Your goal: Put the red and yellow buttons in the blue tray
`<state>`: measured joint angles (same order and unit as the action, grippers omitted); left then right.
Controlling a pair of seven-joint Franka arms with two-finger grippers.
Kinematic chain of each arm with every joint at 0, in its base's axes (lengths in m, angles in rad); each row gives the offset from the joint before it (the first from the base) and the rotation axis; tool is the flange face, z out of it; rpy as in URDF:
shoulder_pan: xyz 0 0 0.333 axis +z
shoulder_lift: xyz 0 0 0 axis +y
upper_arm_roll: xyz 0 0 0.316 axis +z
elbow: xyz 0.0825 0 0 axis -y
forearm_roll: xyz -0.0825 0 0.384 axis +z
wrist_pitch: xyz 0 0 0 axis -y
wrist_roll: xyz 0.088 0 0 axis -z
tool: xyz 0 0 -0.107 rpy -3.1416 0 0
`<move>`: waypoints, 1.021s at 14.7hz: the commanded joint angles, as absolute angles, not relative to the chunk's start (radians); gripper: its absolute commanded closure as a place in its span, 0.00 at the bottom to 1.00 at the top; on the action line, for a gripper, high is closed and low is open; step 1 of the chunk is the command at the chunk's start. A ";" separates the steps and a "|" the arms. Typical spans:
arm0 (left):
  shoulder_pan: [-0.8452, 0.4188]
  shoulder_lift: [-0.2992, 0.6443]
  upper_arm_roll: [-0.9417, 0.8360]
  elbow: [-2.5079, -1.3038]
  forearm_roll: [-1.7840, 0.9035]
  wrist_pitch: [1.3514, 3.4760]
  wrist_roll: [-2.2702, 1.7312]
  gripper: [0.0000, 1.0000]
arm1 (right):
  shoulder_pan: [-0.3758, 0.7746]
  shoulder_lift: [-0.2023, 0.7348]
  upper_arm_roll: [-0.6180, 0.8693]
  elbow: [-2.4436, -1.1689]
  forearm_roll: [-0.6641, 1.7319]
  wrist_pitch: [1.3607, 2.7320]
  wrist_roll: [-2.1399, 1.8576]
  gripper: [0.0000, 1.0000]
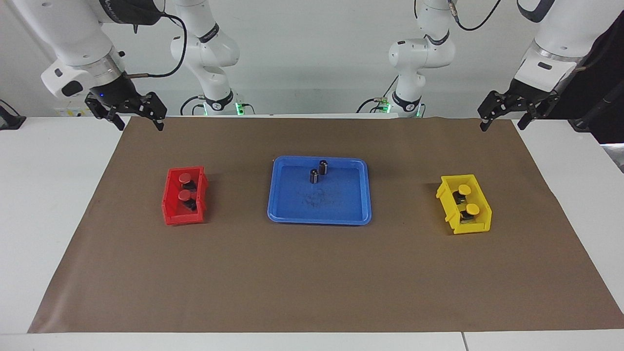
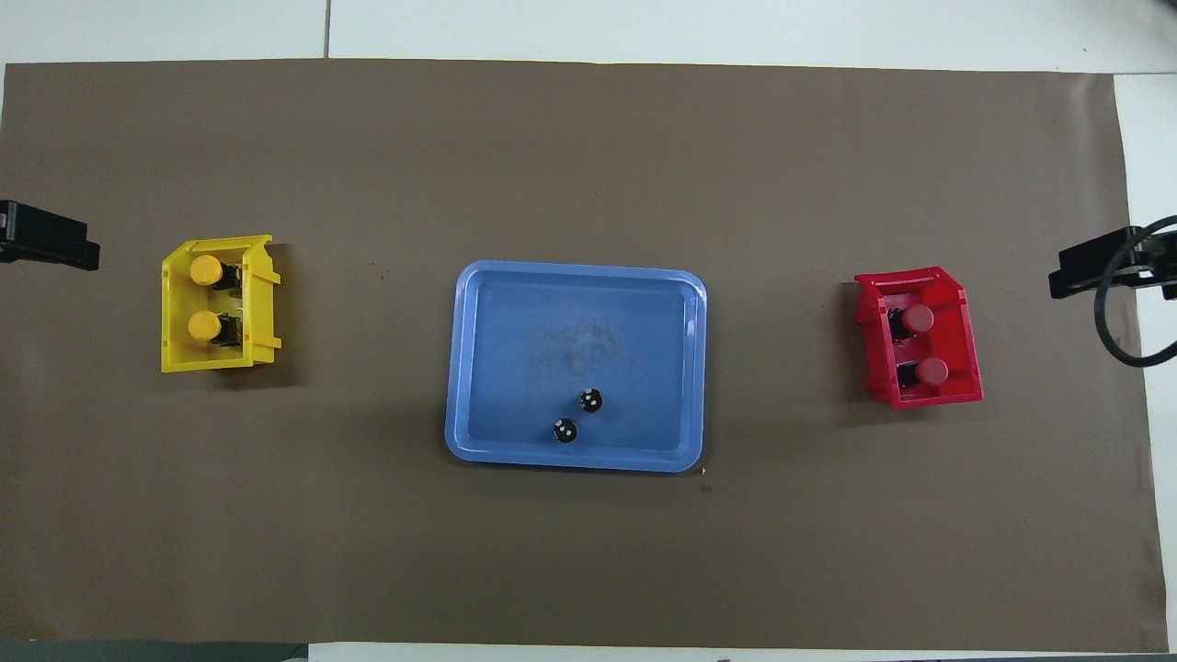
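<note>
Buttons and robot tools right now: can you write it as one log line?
red buttons: in red bin | yellow buttons: in yellow bin | blue tray: two black cylinders | left tool, right tool: open, waiting

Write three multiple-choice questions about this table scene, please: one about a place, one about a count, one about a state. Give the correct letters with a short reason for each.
1. Where are the two red buttons?
A. In the blue tray
B. In the red bin
C. On the brown mat

2. How many black cylinders stand in the blue tray?
A. One
B. Two
C. Four

3. What is the state of the left gripper and the right gripper?
A. Both open, holding nothing
B. Both shut on buttons
C. One holds a yellow button

Answers:
1 B: both red caps show inside the red bin toward the right arm's end.
2 B: two cylinders stand upright in the part of the tray nearer to the robots.
3 A: each hangs over a short end of the mat with fingers apart; the yellow buttons lie in the yellow bin.
</note>
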<state>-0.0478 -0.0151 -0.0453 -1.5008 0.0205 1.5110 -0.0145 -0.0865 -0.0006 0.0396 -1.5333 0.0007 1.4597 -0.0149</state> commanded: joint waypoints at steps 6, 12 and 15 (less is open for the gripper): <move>-0.052 -0.041 -0.037 -1.529 0.017 1.506 -0.002 0.00 | -0.094 -0.020 0.040 -1.562 0.021 1.485 -0.002 0.00; -0.052 -0.041 -0.037 -1.529 0.017 1.506 -0.002 0.00 | -0.086 -0.020 0.043 -1.560 0.017 1.485 -0.009 0.00; -0.055 -0.049 -0.038 -1.537 0.017 1.467 -0.005 0.00 | -0.069 -0.018 0.043 -1.569 0.011 1.538 -0.012 0.00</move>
